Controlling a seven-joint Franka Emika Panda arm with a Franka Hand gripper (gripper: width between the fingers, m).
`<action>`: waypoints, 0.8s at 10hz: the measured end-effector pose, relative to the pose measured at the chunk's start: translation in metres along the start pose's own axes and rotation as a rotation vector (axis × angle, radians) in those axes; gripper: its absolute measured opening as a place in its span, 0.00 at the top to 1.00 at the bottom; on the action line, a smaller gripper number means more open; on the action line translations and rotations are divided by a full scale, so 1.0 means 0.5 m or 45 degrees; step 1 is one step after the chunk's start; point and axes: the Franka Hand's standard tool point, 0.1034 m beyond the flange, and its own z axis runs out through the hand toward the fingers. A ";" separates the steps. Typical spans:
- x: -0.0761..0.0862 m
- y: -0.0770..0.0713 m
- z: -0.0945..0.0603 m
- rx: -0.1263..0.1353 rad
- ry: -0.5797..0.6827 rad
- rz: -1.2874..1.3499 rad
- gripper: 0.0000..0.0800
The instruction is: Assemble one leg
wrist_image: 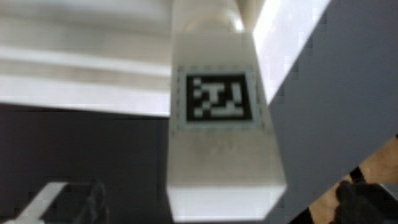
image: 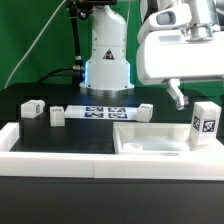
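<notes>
Exterior and wrist views of the assembly cell. The leg point(image: 205, 122) stands upright at the exterior view's right, at the right-hand edge of the white panel point(image: 150, 142). Two tagged faces are turned partly toward the camera. Whether its foot rests on the panel's raised edge or just beside it cannot be told.

The gripper point(image: 182, 101) hangs from the white wrist housing point(image: 170, 50), just to the exterior view's left of the leg's top. Only one silver finger is visible there. In the wrist view the leg fills the middle of the picture, its tag sharp enough to read as a square pattern. One finger point(wrist_image: 63, 200) stands clear of the leg with a dark gap between them. The opposite finger is only partly in frame. The jaws are therefore spread and clamp nothing.

On the black surface point(image: 30, 132), the marker board point(image: 100, 111) lies in front of the arm's base point(image: 105, 55). Beside it lie a far-left peg point(image: 30, 107), a second peg point(image: 57, 116) touching the board's left end, and a third peg point(image: 143, 110) at its right end.
</notes>
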 end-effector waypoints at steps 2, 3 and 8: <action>-0.016 0.003 0.016 0.009 -0.091 0.005 0.19; -0.009 0.013 0.023 0.019 -0.209 0.014 0.19; -0.011 0.015 0.019 0.076 -0.629 0.042 0.19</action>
